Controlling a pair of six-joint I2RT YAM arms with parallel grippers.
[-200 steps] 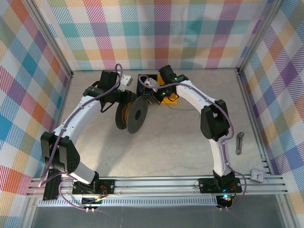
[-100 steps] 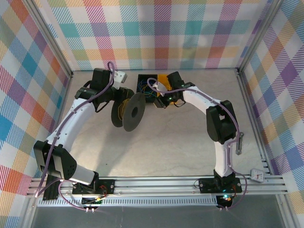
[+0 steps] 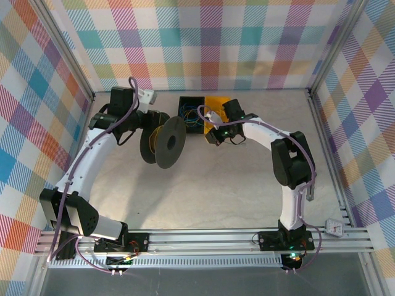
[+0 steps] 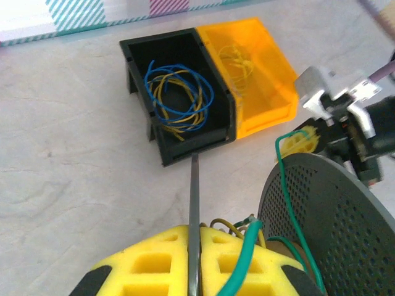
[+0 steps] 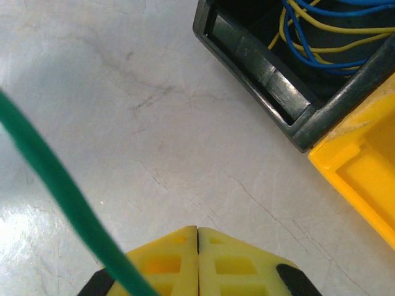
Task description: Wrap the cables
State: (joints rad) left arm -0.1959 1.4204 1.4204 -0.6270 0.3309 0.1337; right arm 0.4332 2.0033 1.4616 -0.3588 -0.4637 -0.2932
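My left gripper (image 3: 144, 126) (image 4: 199, 229) is shut on the thin edge of one flange of the black spool (image 3: 164, 143), held on edge above the table. The spool's other, perforated flange (image 4: 327, 228) stands to the right. A green cable (image 4: 279, 179) (image 5: 52, 179) runs from the spool's core to my right gripper (image 3: 212, 137) (image 4: 298, 140) (image 5: 197, 229). That gripper is shut, the cable runs on past its fingers and crosses its left finger. Blue and yellow cables (image 4: 178, 98) (image 5: 321, 31) lie coiled in the black bin (image 3: 187, 98) (image 4: 133, 49).
An orange bin (image 3: 216, 102) (image 4: 271, 108) adjoins the black bin on its right, with a thin yellow cable inside. A small white timer (image 3: 334, 227) sits at the front right by the metal frame rail (image 3: 203, 237). Plaid walls close in the back and sides.
The left arm swung left and back with the spool. The right gripper drew away from the black bin toward the front right, opening briefly and shutting again.
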